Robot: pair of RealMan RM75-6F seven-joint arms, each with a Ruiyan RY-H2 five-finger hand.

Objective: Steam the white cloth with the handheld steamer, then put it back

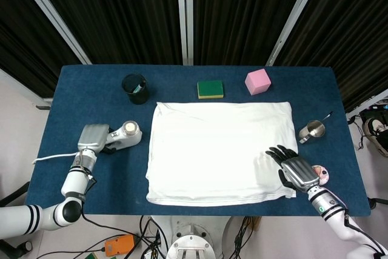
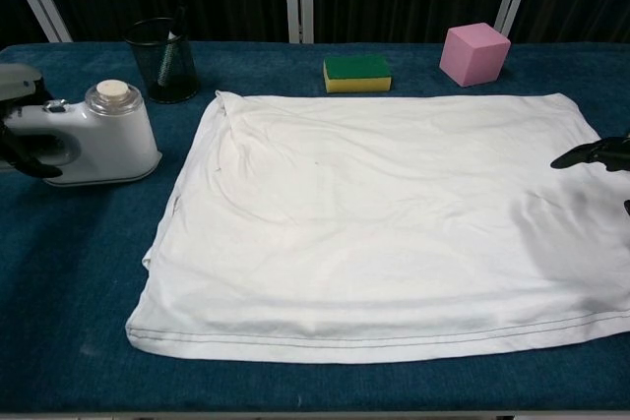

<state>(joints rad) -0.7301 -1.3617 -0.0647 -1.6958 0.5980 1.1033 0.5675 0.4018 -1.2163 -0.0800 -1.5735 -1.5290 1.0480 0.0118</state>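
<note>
From the head view, the white cloth (image 1: 219, 151) lies spread flat in the middle of the blue desk (image 1: 91, 89). The steamer (image 1: 123, 135) stands on the desk just beside the cloth's left edge, apart from it, and the left hand (image 1: 94, 138) grips its handle, with a white cord (image 1: 51, 158) trailing toward the desk's left edge. The right hand (image 1: 295, 169) sits at the cloth's right near corner, its dark fingers (image 1: 277, 153) spread apart and holding nothing, over the cloth's edge. Behind the cloth are a black mesh cup (image 1: 135, 88), a green and yellow sponge (image 1: 210, 89) and a pink cube (image 1: 257, 81); a small metal cup (image 1: 313, 130) stands to the right of the cloth, and a pink and white round thing (image 1: 320, 176) lies partly hidden behind the right hand. From the chest view, the steamer (image 2: 94, 137) rests flat on the desk (image 2: 59, 272) with its round cap upward, and the left hand (image 2: 22, 135) wraps its handle at the left border. The cloth (image 2: 384, 223) shows soft wrinkles near its far left corner. Only the dark fingertips (image 2: 589, 153) of the right hand (image 2: 602, 156) show at the right border, apart, over the cloth's right edge; whether they touch it cannot be told.
</note>
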